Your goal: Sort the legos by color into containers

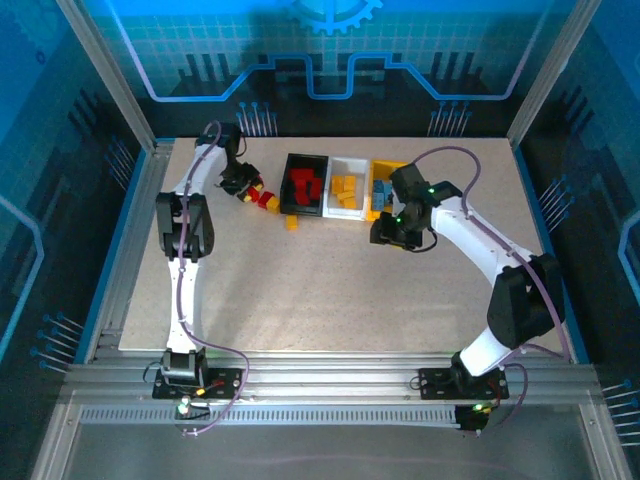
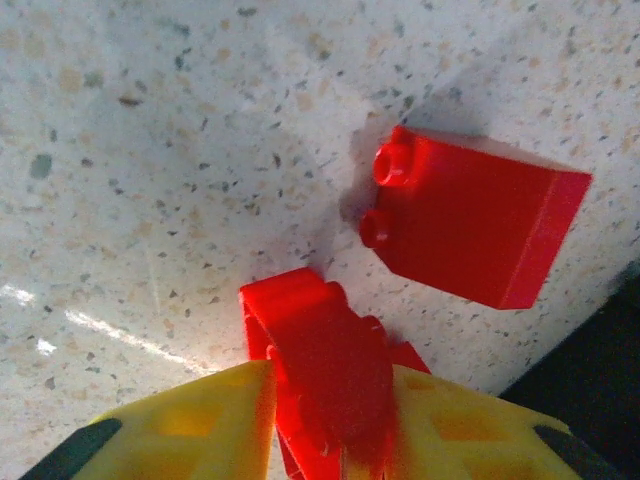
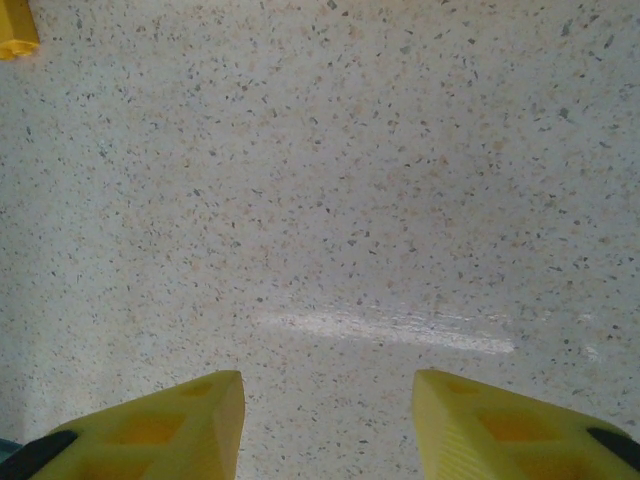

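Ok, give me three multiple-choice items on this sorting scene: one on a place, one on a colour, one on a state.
1. Which bin holds red legos? A black; B white; C yellow.
2. What colour is the brick between the left fingers? A blue; B red; C orange-yellow.
3. How are the right fingers? A shut on a brick; B open, nothing between; C shut, empty.
Key: A, the black bin has red bricks inside; B, the clamped brick is red in the left wrist view; B, bare table shows through the gap.
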`<act>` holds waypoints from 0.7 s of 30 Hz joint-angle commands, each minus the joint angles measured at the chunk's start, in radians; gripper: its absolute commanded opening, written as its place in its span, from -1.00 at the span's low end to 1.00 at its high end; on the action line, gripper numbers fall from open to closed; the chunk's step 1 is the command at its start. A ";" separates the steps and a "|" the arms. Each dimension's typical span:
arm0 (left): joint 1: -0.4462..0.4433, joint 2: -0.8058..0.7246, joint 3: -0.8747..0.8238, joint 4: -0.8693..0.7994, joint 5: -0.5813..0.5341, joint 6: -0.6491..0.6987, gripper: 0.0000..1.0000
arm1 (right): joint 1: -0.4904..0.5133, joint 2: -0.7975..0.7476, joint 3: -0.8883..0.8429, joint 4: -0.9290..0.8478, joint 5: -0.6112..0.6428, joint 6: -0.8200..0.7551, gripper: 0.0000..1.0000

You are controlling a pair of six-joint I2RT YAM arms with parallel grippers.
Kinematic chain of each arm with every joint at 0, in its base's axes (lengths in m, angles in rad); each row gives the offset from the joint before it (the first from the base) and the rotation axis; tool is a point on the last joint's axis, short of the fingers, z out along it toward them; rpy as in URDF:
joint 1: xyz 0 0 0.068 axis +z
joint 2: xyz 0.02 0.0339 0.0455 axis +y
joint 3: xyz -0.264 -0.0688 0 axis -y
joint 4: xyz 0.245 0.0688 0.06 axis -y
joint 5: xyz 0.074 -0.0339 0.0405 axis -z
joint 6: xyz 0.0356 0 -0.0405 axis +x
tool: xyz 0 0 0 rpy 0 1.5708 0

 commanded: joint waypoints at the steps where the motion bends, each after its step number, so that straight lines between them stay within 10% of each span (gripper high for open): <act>1: 0.019 -0.047 -0.084 -0.023 0.012 0.023 -0.40 | 0.029 -0.036 -0.007 0.002 0.029 0.025 -0.02; 21: 0.051 -0.524 -0.589 0.237 0.205 -0.013 -0.47 | 0.098 -0.013 -0.027 0.030 0.004 0.046 -0.02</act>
